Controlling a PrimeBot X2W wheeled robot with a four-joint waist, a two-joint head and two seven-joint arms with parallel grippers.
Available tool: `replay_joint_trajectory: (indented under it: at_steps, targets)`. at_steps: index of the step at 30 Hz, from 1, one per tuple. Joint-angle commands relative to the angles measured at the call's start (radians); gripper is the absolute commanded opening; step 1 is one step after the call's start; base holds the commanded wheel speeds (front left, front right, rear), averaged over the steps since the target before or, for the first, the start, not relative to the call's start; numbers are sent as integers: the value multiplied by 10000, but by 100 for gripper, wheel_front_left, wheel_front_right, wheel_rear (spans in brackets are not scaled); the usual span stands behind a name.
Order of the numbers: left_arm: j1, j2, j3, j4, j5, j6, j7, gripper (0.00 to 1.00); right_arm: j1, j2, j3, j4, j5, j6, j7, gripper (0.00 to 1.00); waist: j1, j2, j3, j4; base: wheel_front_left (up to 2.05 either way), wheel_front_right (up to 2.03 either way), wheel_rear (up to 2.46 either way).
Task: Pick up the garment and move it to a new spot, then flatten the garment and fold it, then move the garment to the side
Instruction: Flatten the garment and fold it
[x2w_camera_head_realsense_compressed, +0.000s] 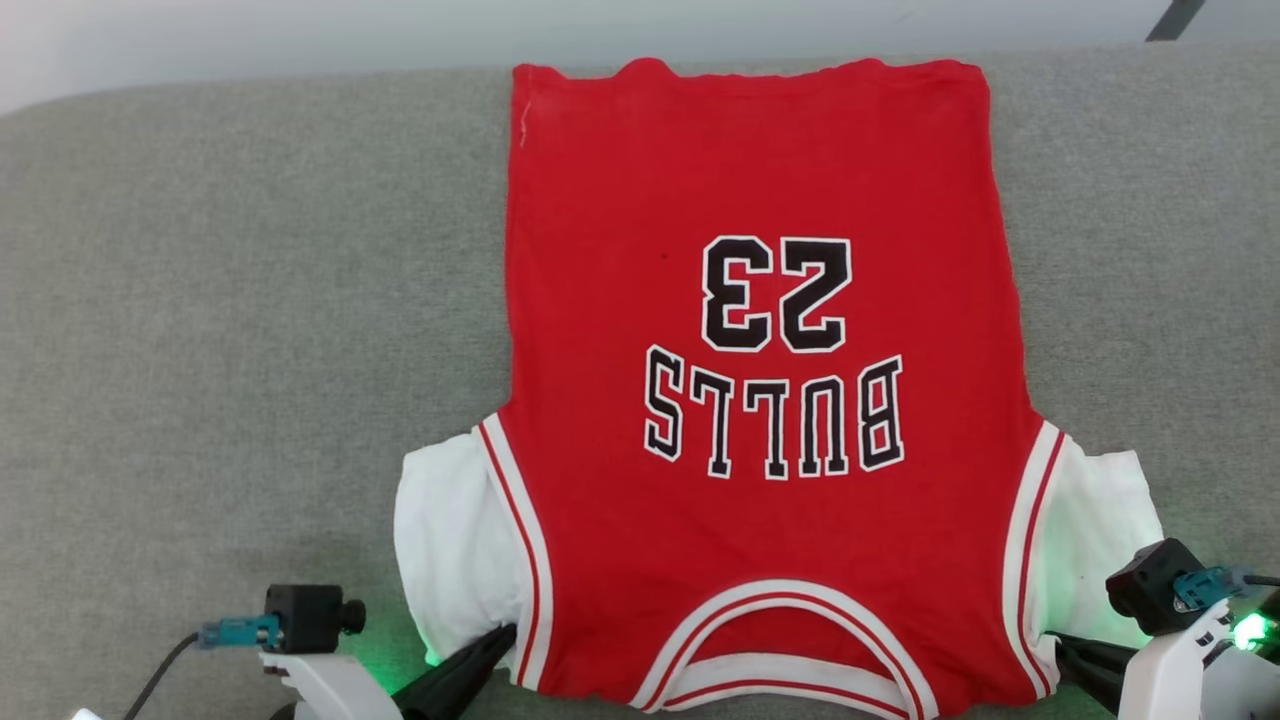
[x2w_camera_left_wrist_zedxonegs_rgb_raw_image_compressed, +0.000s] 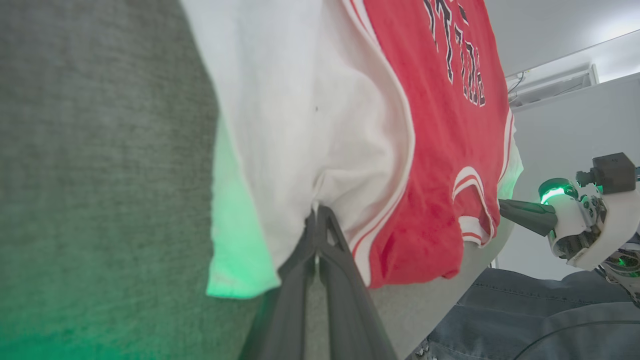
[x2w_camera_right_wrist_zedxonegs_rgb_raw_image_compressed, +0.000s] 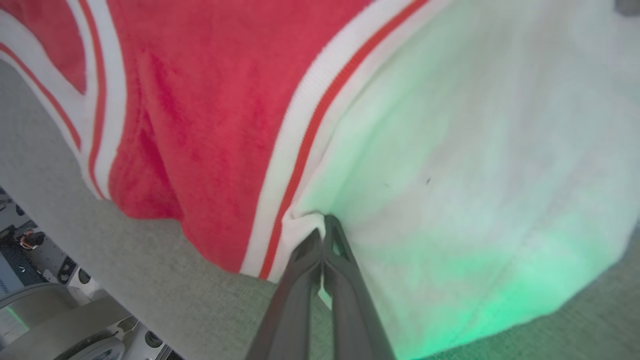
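Observation:
The garment (x2w_camera_head_realsense_compressed: 760, 400), a red jersey with white short sleeves and black "23" and "BULLS" lettering, lies spread flat on the grey cushioned surface (x2w_camera_head_realsense_compressed: 220, 300), its collar toward me. My left gripper (x2w_camera_head_realsense_compressed: 503, 637) is shut on the garment at the seam between the left white sleeve and the striped trim; in the left wrist view its fingers (x2w_camera_left_wrist_zedxonegs_rgb_raw_image_compressed: 317, 216) pinch that cloth. My right gripper (x2w_camera_head_realsense_compressed: 1060, 648) is shut on the garment (x2w_camera_right_wrist_zedxonegs_rgb_raw_image_compressed: 215, 125) at the other shoulder, its tips (x2w_camera_right_wrist_zedxonegs_rgb_raw_image_compressed: 324, 223) biting the white cloth beside the striped trim. The left wrist view also shows the right gripper (x2w_camera_left_wrist_zedxonegs_rgb_raw_image_compressed: 502, 206).
The grey surface's front edge (x2w_camera_left_wrist_zedxonegs_rgb_raw_image_compressed: 430, 305) runs just below the collar. Bare grey surface lies to the left and right of the jersey. Blue-grey denim cloth (x2w_camera_left_wrist_zedxonegs_rgb_raw_image_compressed: 525, 310) shows below that edge. A pale wall (x2w_camera_head_realsense_compressed: 300, 40) stands behind the far edge.

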Motion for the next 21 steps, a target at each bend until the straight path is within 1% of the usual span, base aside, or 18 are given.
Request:
replay_joint_trajectory:
  at_steps: [1,4,6,8,11,13,15,16,18,20,21]
  targets:
    - [139,-180,-109,434,3,77,28,0,-166,105,193,250,-44,-27,-49,100,0,0,-20,-119,0,0,0]
    - [208,-152,-97,399,23,61,-57,0,-197,-261,-67,106,-51,-56,92,100,0,0,-21,-228,0,0,0]
    - [249,-140,-94,361,37,58,-90,0,-134,-329,-232,-86,104,-56,149,100,0,0,-18,-260,0,0,0]
    - [326,-113,-105,250,59,60,-155,0,53,-504,-673,-625,340,-19,320,100,0,0,-13,-294,0,0,0]
    - [373,-100,-112,31,157,99,-258,0,302,-886,-1651,-1475,841,-19,681,100,0,0,25,-259,0,0,0]
    - [343,-96,-101,-138,227,125,-318,0,434,-985,-2488,-2015,1239,-19,903,100,0,0,55,-189,0,0,0]
    - [270,-124,-94,-294,312,177,-359,0,327,-866,-3321,-2341,1627,-19,1149,100,0,0,103,-79,0,0,0]
    - [161,-181,-106,-464,388,226,-366,0,-13,-638,-3966,-2292,1933,-19,1668,100,0,0,190,44,0,0,0]
    - [-20,-236,-136,-629,564,219,-332,0,-765,-421,-4335,-2084,1902,-19,2231,100,0,0,342,196,0,0,0]
    - [-225,-301,-178,-788,720,211,-234,0,-1695,-6,-4450,-1647,1780,-19,2828,100,0,0,552,419,0,0,0]
    - [-225,-301,-178,-788,720,211,-234,0,-1695,-6,-4450,-1647,1780,-19,2828,100,0,0,552,419,0,0,0]
